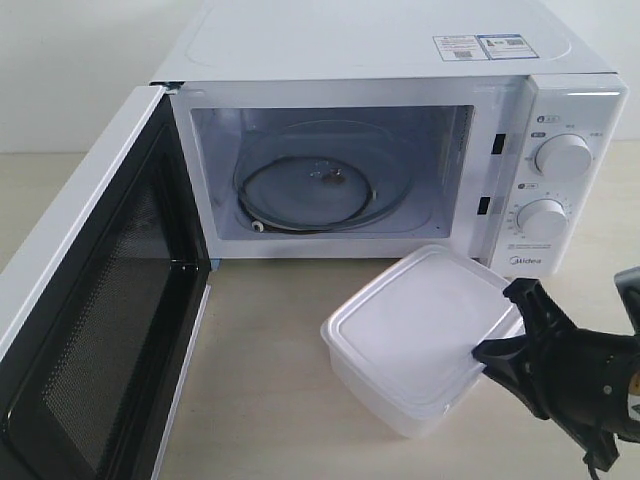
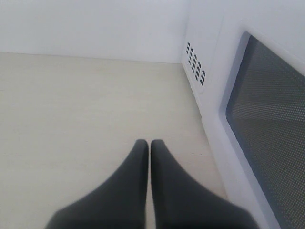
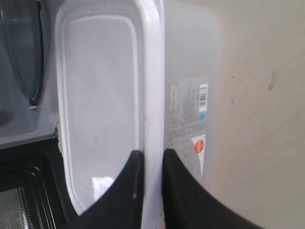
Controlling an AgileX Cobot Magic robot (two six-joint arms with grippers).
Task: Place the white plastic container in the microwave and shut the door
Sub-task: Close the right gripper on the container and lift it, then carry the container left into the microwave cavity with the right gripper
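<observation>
The white plastic container point(image 1: 415, 335) rests on the table just in front of the microwave point(image 1: 400, 130). My right gripper point(image 1: 497, 340) is shut on its lid rim at the near right edge; one finger lies on the lid, the other on the labelled side wall. In the right wrist view the container point(image 3: 105, 95) fills the frame with my right gripper point(image 3: 151, 160) pinching its rim. The door point(image 1: 90, 300) stands wide open to the left, its mesh inner face showing. The glass turntable point(image 1: 320, 185) is bare. My left gripper point(image 2: 149, 145) is shut and empty, beside the door's window point(image 2: 271, 143).
Two round knobs point(image 1: 562, 157) sit on the microwave's right panel, close behind the container. Stickers point(image 1: 480, 46) lie on the microwave's top. The beige tabletop point(image 1: 270, 380) stretches between the open door and the container.
</observation>
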